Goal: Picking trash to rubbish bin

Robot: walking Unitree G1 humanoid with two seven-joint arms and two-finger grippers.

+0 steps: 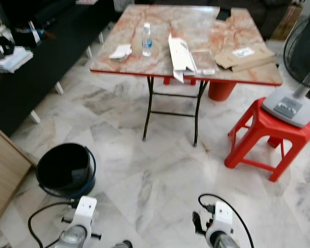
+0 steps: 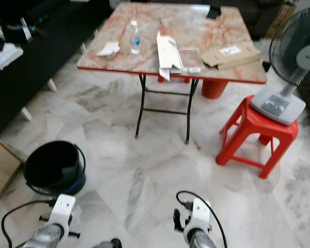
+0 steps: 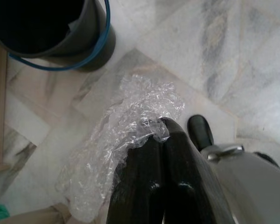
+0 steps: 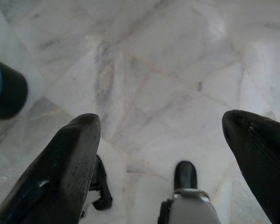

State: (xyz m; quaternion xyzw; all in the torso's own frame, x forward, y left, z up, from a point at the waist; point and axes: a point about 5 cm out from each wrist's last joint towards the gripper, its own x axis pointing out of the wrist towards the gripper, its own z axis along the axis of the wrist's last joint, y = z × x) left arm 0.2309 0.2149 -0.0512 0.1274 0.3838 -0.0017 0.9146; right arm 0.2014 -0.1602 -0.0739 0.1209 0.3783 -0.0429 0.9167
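Observation:
My left gripper is shut on a crumpled sheet of clear bubble wrap, held above the marble floor a short way from the black bin. The bin has a black rim and blue handle and stands on the floor at my left. My right gripper hangs open over bare floor with nothing between its fingers. Both wrists show at the bottom of the head views, the left wrist and the right wrist.
A folding marble-top table stands ahead with a water bottle, crumpled paper, white box and cardboard. A red stool carrying a fan base stands at the right. A wooden panel lies at the left.

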